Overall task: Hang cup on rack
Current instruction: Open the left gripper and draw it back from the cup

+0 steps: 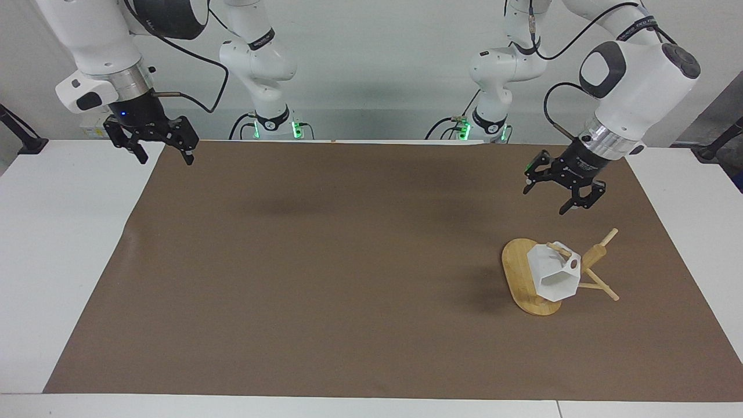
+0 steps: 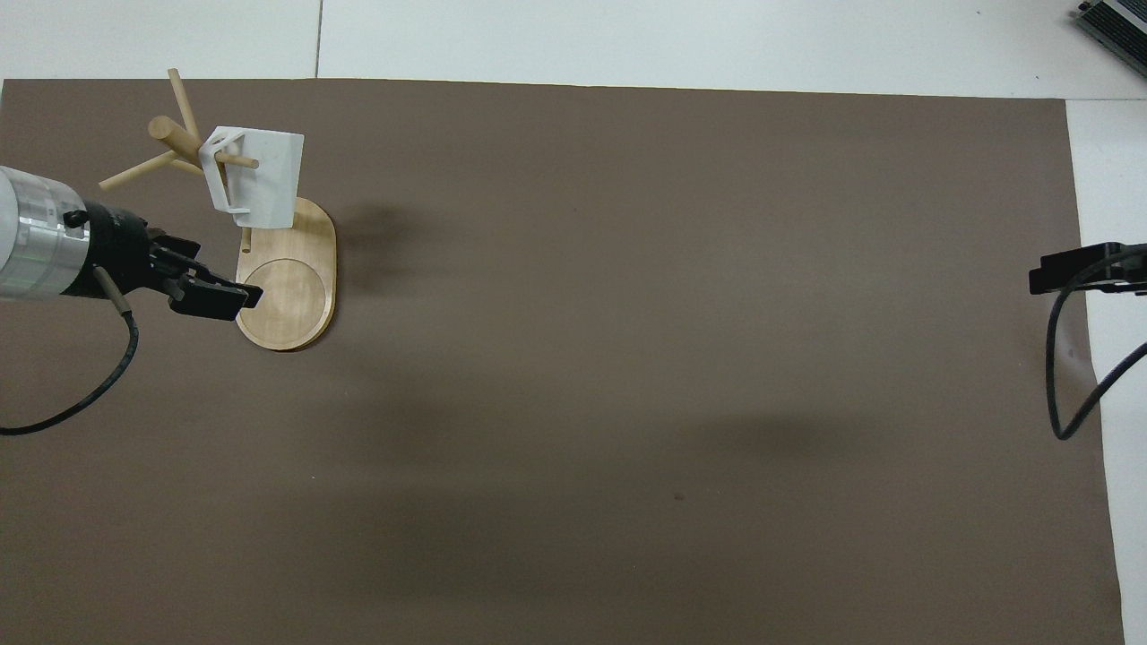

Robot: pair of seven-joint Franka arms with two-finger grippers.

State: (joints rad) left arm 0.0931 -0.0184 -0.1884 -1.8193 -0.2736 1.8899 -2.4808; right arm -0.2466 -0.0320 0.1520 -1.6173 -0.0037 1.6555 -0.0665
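Note:
The white faceted cup (image 1: 554, 276) (image 2: 260, 175) hangs by its handle from a thin peg of the bamboo rack (image 1: 519, 273) (image 2: 291, 296), mouth tilted down over the oval base. My left gripper (image 1: 562, 194) (image 2: 224, 297) is open, empty and raised over the mat, clear of the cup and over the robot-side edge of the rack's base. My right gripper (image 1: 161, 150) (image 2: 1075, 269) hangs open and empty over the mat's side edge at the right arm's end, waiting.
A brown mat (image 1: 348, 261) covers most of the white table (image 1: 58, 232). The rack's post and other pegs (image 2: 170, 134) stick out past the cup toward the table's edge.

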